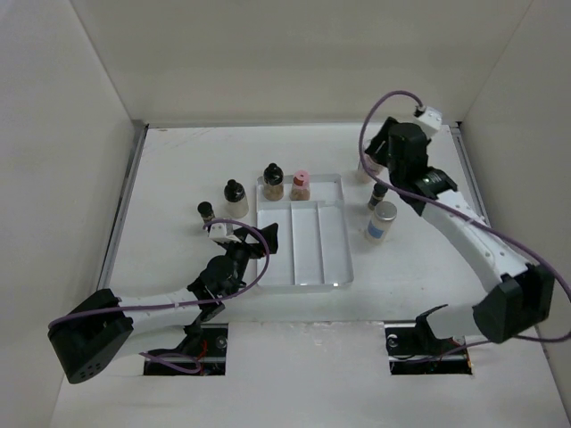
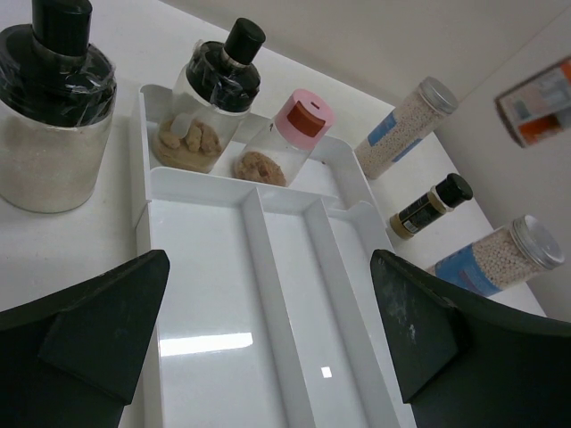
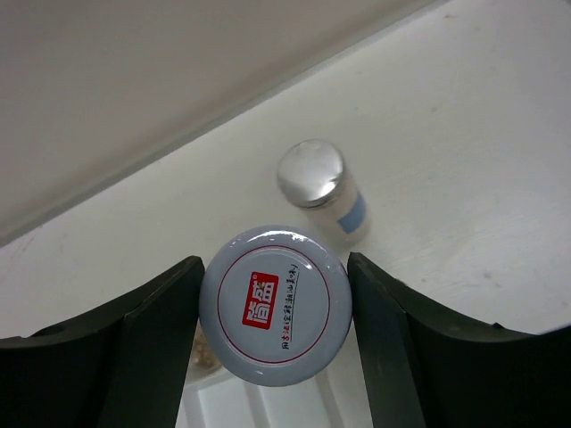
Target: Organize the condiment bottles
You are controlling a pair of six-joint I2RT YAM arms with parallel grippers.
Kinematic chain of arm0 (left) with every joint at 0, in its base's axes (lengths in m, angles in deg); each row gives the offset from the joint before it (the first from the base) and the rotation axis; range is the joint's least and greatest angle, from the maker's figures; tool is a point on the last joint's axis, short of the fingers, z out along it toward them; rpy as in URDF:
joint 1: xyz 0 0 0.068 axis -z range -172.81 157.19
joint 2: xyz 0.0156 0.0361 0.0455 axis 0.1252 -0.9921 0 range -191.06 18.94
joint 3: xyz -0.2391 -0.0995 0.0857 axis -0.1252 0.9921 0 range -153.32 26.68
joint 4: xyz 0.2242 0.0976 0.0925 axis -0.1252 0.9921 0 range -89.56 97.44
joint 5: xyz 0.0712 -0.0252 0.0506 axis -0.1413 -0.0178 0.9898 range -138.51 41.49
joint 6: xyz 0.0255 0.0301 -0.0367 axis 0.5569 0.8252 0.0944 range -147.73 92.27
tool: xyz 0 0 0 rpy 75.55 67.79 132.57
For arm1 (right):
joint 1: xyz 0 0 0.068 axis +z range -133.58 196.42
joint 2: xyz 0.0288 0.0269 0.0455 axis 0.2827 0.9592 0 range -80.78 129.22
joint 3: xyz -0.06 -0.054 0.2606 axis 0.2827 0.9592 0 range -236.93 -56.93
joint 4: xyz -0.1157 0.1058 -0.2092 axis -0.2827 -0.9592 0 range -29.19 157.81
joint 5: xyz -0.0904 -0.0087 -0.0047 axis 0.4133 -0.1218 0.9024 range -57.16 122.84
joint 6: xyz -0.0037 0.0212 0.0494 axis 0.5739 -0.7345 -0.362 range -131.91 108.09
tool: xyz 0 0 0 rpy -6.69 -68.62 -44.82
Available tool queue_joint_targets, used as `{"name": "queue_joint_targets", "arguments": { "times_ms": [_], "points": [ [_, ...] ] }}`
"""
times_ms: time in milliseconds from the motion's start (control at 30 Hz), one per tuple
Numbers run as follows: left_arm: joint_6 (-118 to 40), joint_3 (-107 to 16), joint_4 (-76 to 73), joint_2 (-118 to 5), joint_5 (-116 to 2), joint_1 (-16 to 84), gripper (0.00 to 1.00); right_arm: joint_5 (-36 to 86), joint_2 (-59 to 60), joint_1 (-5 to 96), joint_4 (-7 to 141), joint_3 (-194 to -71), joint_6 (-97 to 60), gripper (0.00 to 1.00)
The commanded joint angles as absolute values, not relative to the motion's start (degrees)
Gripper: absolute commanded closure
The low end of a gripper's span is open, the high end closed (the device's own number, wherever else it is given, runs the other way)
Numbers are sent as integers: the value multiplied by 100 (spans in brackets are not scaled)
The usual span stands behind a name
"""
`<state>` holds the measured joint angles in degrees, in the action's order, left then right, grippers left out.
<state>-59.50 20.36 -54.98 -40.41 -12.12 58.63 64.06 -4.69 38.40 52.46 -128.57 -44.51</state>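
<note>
White-lidded jar point(image 3: 274, 316), its round cap printed with a red logo, sits between the two dark fingers of the right gripper point(image 3: 274, 267). The jaws press on opposite sides of the cap, pinching it. The jar is at the far right of the table point(image 1: 178, 178), beyond the far right corner of the white divided tray point(image 1: 308, 254). A blurred glimpse from the left wrist suggests it hangs above the surface. A silver-lidded cylinder point(image 3: 310, 174) stands just beyond it, and a small black-capped bottle point(image 1: 378, 196) is near.

In the tray's far cross compartment stand a black-capped bottle point(image 2: 214, 98) and a pink-capped bottle point(image 2: 290, 134). The three long compartments show nothing in them. The left gripper point(image 2: 268, 357) hovers at the tray's left edge, jaws spread wide, holding nothing.

The step in hand looks like carrying the jar to the tray. The grip is only on a smooth cap, so the move should be slow and level, with the jar kept upright. It should pass clear of the cylinder and the small bottle, then go down into the far cross compartment, beside the pink-capped bottle, until the base rests. Only then should the jaws release. The left gripper is best kept out of the chosen compartment.
</note>
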Motion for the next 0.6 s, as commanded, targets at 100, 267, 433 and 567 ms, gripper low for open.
{"name": "queue_joint_targets", "arguments": {
  "times_ms": [100, 267, 433, 567],
  "points": [
    [-6007, 1965, -5774, -3925, -1273, 5838, 0, 6176, 779, 4485, 6324, -13796, -4460, 55],
    [-6007, 1956, -5774, -3951, -1273, 5830, 0, 5930, 1624, 4617, 6640, -14087, -4495, 55],
    [-6007, 1956, -5792, -3986, -1273, 5830, 0, 5833, 2257, 4617, 6834, -14227, -4504, 55],
    [-6007, 1948, -5809, -4021, -1273, 5830, 0, 5868, 2565, 4635, 6957, -14149, -4487, 55]
  ]
}}
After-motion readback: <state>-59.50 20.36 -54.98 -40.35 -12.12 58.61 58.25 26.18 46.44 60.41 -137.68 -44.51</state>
